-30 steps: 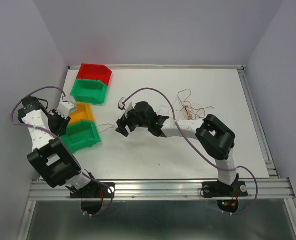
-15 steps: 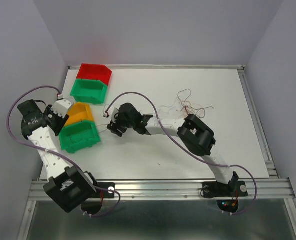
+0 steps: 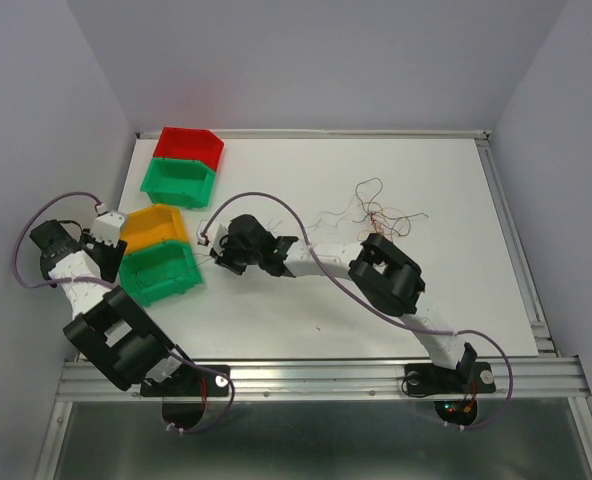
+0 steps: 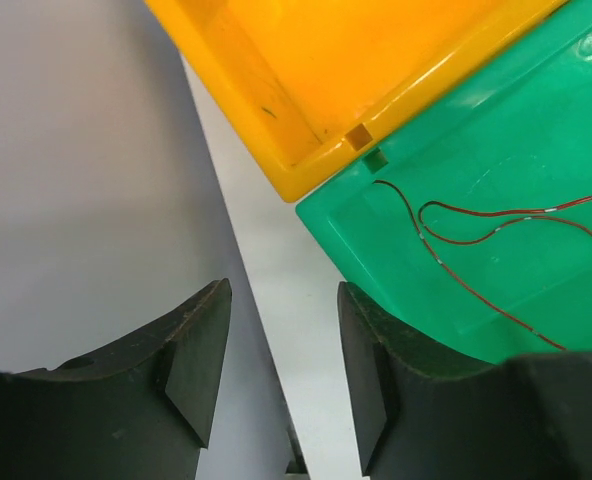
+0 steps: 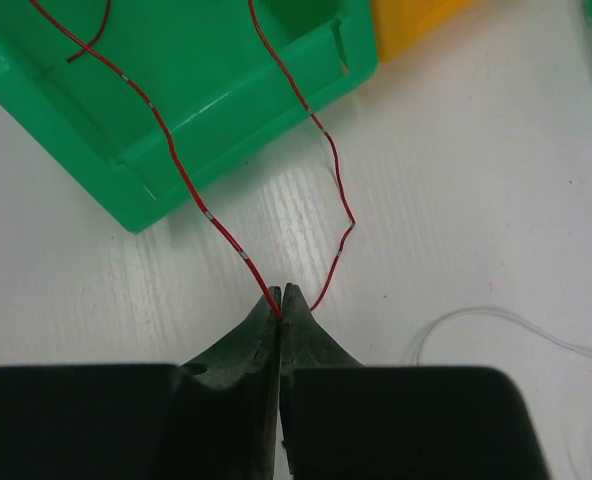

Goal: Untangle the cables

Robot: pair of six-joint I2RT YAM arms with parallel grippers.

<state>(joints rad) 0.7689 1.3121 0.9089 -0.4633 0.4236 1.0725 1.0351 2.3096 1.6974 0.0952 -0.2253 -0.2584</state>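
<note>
A small tangle of thin red, orange and whitish cables (image 3: 378,214) lies right of the table's middle. A red cable (image 5: 190,178) runs from inside the near green bin (image 5: 191,85) over its rim to my right gripper (image 5: 281,296), which is shut on it just above the table. A second red strand (image 5: 342,205) loops back beside the jaws. From above, the right gripper (image 3: 217,256) sits just right of that bin (image 3: 160,273). More red cable (image 4: 481,214) lies on the bin's floor. My left gripper (image 4: 283,298) is open and empty, over the table's left edge beside the bins.
A red bin (image 3: 189,145) and a second green bin (image 3: 179,181) stand at the back left. An orange bin (image 3: 153,226) touches the near green bin. A thin white strand (image 5: 506,325) curls on the table right of the right gripper. A wall runs along the left.
The right arm reached left to the near green bin and its gripper shut on the red cable. The left arm drew back to the left and its gripper opened wider.
</note>
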